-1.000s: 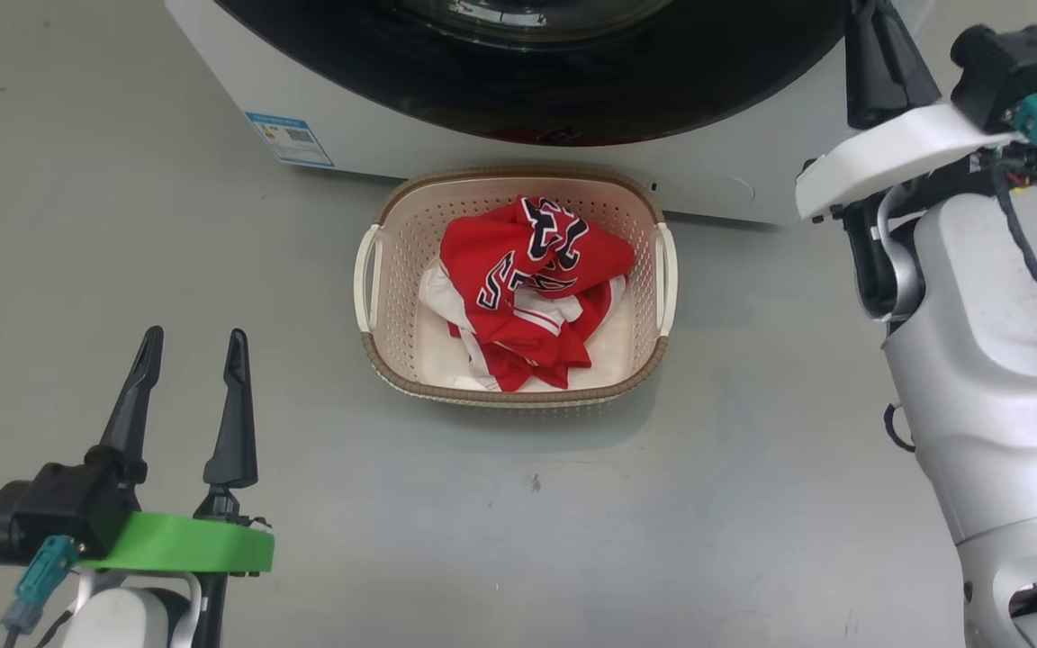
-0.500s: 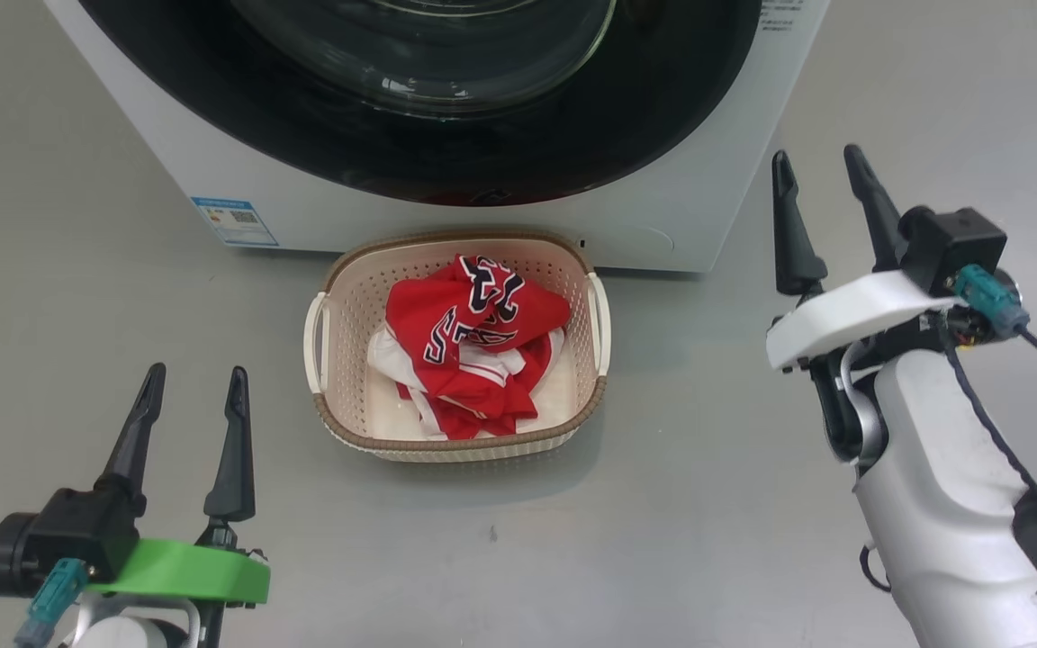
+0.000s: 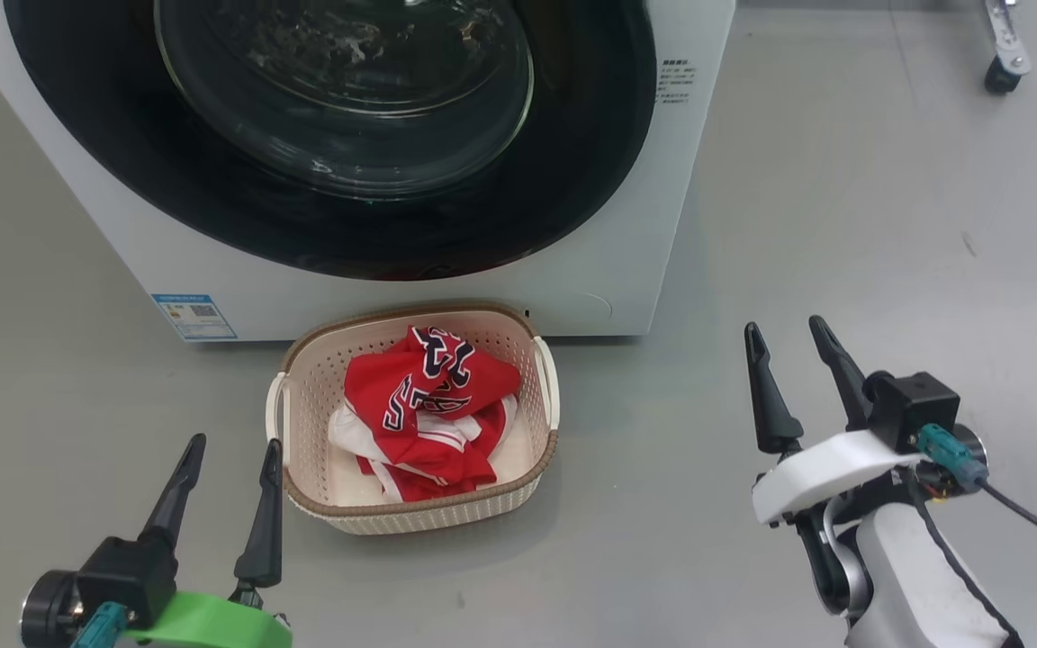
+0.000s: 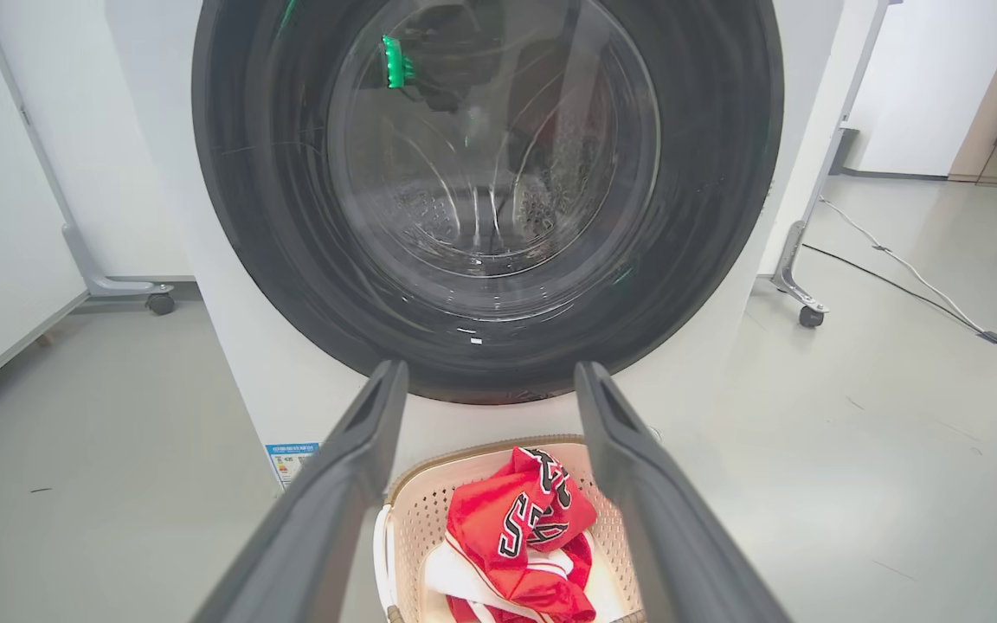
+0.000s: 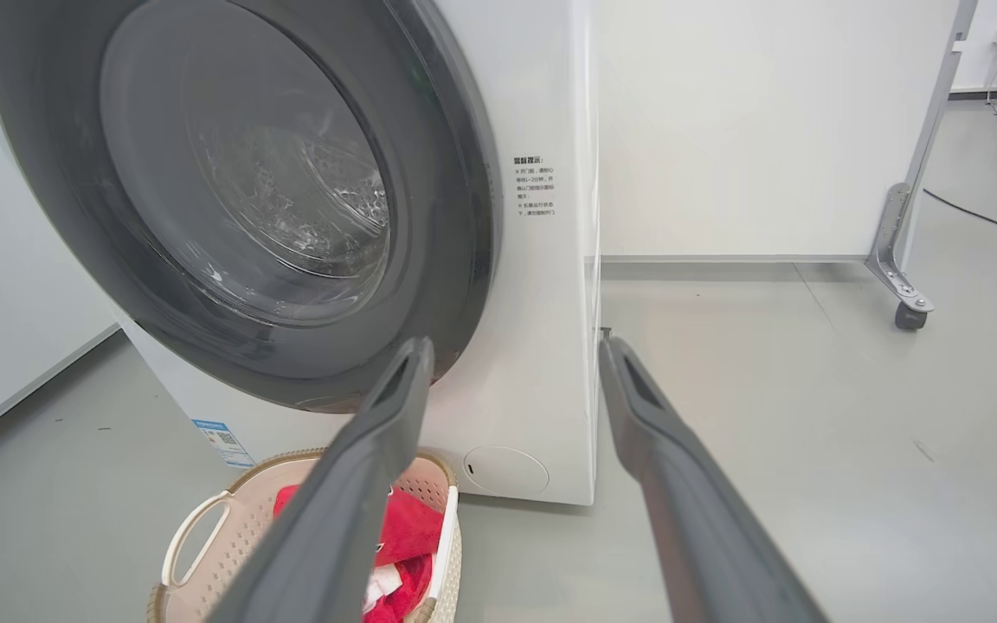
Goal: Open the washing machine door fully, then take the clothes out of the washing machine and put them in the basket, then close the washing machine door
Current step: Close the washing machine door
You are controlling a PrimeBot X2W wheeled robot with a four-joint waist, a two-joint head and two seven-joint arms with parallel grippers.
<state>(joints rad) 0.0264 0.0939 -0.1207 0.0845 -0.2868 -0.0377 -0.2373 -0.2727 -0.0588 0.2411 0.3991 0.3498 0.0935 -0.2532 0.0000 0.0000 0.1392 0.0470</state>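
While the clothes (image 3: 424, 414) lie soft and light in the basket (image 3: 410, 515) on the floor (image 3: 752, 225) by the washing machine (image 3: 640, 261), the washing machine door (image 3: 586, 162) looks shut: stiff, glossy, best pushed at its black rim. Both jaws stand open, empty.

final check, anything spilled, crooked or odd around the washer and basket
Nothing stands out: the round glossy black door looks shut on the white washing machine, and the red garments lie bunched inside the upright cream perforated basket.
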